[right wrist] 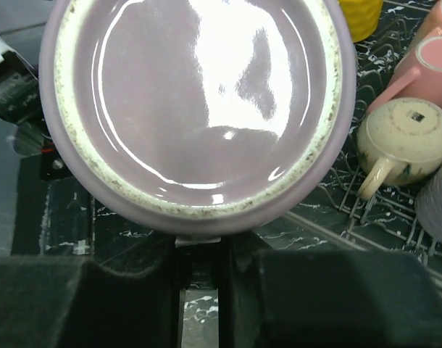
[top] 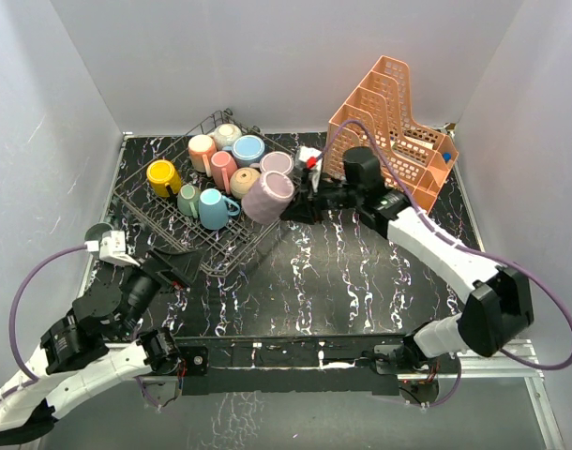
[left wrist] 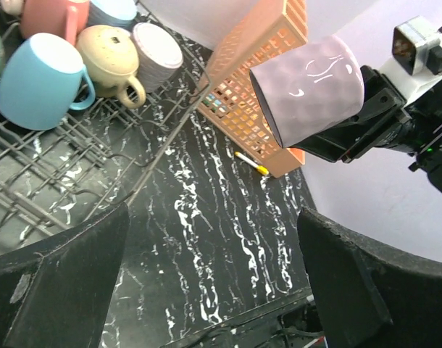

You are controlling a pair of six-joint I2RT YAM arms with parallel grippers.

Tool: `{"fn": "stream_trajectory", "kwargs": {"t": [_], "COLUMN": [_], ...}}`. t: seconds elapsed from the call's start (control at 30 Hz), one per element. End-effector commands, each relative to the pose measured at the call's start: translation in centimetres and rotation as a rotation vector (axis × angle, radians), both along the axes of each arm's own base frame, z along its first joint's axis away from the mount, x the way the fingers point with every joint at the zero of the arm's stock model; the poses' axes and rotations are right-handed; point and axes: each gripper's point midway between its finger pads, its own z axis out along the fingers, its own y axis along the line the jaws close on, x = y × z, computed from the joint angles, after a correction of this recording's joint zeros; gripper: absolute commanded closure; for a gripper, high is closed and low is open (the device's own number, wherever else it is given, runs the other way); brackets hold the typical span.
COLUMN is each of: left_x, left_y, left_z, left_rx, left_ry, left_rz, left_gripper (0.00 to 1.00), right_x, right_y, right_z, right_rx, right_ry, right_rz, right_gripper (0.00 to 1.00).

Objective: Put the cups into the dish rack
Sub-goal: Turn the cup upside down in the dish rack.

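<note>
Black marbled counter (top: 342, 281), pale walls (top: 267, 56). My right hand (top: 297, 208) clenches the lilac cup (top: 267, 197) sideways, axis tilted, pointing toward the dish rack (top: 220, 255); my left hand (top: 178, 267) is released.

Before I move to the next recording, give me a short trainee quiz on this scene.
1. True or false: the left gripper is shut on a mug.
2. Seen from above, the orange organizer stands: A) inside the dish rack, B) to its right, C) to its left.
3. Fill in: the right gripper holds the ___ mug.
Key: 1 false, it is open and empty; 2 B; 3 lilac, the lilac mug.
</note>
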Motion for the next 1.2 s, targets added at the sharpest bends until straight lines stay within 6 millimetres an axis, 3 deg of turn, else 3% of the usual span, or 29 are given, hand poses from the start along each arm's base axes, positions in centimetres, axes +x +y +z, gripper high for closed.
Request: {"fn": "stream_trajectory", "kwargs": {"t": [0.0, 0.2, 0.47, 0.73, 1.17], "left_x": [-0.2, -0.4, -0.7, -1.0, -0.9], "left_y": [1.7, 2.2, 3.7, 4.7, 4.5], "left_z": [-1.9, -2.8, -1.7, -1.2, -1.3], "left_rx": [0.128, 0.245, 0.228, 0.182, 0.178], "left_ry": [0.082, 0.155, 0.141, 0.119, 0.13], "left_rz": [0.045, 0.054, 0.089, 0.109, 0.116], "left_gripper": [0.03, 0.03, 0.03, 0.03, 0.03], "right_x": [0.7, 1.5, 5.6, 7.7, 8.8], "right_y": [3.5, 7.9, 12.5, 13.6, 13.6], "right_z": [3.2, -0.1, -3.9, -7.9, -12.1], "right_rx": [-0.02, -0.108, -0.19, -0.301, -0.421], "right_ry": [-0.257, -0.283, -0.253, -0.333, -0.379], "right_rz": [0.048, 0.095, 0.08, 0.135, 0.203], "right_gripper": [0.92, 0.92, 0.92, 0.92, 0.92]}}
